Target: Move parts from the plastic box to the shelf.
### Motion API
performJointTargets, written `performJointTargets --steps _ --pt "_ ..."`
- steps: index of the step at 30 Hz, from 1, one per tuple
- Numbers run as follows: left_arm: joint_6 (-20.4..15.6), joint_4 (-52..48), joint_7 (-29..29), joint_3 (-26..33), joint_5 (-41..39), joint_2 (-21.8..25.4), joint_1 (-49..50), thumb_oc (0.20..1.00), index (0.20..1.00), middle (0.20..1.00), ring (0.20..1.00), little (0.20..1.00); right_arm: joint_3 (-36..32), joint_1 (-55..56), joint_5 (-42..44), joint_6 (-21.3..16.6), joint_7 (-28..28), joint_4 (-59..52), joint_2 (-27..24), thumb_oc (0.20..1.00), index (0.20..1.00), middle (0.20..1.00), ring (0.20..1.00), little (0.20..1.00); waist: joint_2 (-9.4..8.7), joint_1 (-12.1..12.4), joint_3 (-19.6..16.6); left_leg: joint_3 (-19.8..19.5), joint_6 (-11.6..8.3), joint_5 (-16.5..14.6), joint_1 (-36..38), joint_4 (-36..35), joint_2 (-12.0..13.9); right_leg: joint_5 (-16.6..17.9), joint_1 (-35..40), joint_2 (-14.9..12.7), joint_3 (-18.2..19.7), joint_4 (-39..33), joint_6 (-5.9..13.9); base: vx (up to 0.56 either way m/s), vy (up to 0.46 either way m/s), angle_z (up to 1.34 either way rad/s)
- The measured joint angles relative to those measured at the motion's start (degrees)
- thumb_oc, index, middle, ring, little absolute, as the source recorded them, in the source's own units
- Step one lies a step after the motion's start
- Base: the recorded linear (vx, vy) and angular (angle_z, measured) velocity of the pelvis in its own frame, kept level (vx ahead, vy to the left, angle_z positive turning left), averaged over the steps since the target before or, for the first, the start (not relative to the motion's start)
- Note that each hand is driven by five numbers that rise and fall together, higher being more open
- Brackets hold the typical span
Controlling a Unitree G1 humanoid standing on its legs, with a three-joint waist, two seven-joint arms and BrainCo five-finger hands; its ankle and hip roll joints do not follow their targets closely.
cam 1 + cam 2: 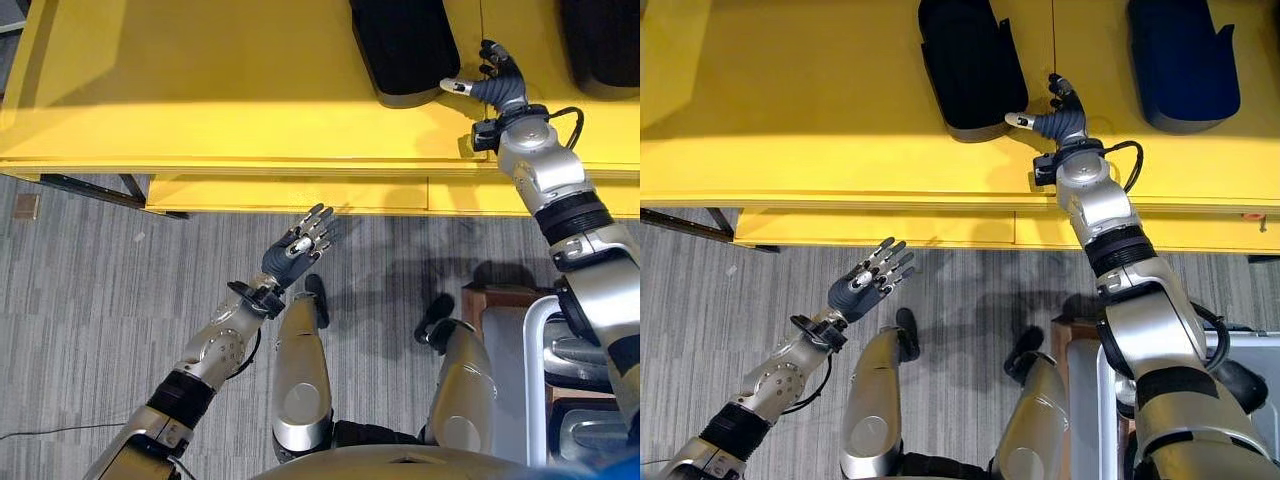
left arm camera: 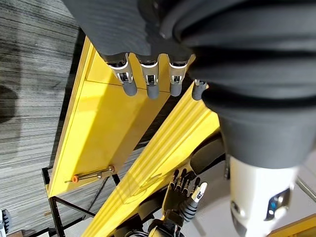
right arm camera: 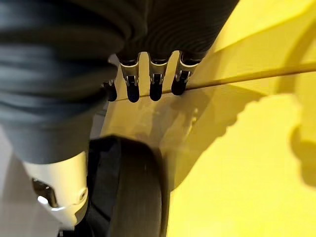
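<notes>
A: Parts? One black part (image 1: 970, 65) lies on yellow shelf (image 1: 790, 90), another (image 1: 1183, 60) farther right.
B: Hands?
A: Right hand (image 1: 1058, 115) beside first part, fingers straight, empty. Left hand (image 1: 872, 277) spread over floor (image 1: 730, 320).

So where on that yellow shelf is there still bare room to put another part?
The yellow shelf is bare left of the near dark part. A narrower bare strip lies between that part and the second dark part, where the right robot hand hovers.

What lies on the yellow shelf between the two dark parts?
In the right eye view, the right hand hangs open over the bare yellow shelf between the black part and the dark blue part.
</notes>
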Motion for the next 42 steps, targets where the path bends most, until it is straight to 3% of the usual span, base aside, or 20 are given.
performJointTargets --steps 26,32,42 --pt "0.02 0.0 0.0 0.07 0.49 -0.73 1.92 1.0 1.0 1.0 1.0 1.0 0.66 2.49 0.92 4.49 7.53 -6.76 3.78 1.0 1.0 1.0 1.0 1.0 0.44 -0.15 -0.26 -0.17 -0.55 0.36 1.23 -0.25 0.29 -2.29 -0.22 -0.48 0.37 2.92 -0.63 0.0 0.0 0.0" --pt "0.02 0.0 0.26 0.0 0.55 -2.47 2.4 1.0 1.0 1.0 1.0 1.0 2.35 2.74 0.91 5.29 7.65 -7.33 4.09 1.0 1.0 1.0 1.0 1.0 1.38 -0.15 -1.28 -0.17 -0.57 0.38 1.18 -0.34 0.31 -2.48 -0.37 -0.49 0.37 3.19 -0.74 0.0 0.0 0.0" --pt "-0.05 0.0 0.33 -0.2 0.61 -2.68 2.62 1.0 1.0 1.0 1.0 1.0 2.78 5.06 0.83 5.63 7.26 -8.39 6.34 1.0 1.0 1.0 1.0 1.0 1.36 -0.14 -3.06 -0.17 -0.74 0.46 1.16 -0.52 0.31 -3.2 -0.75 -0.56 0.33 4.2 -0.57 0.0 0.002 0.01"
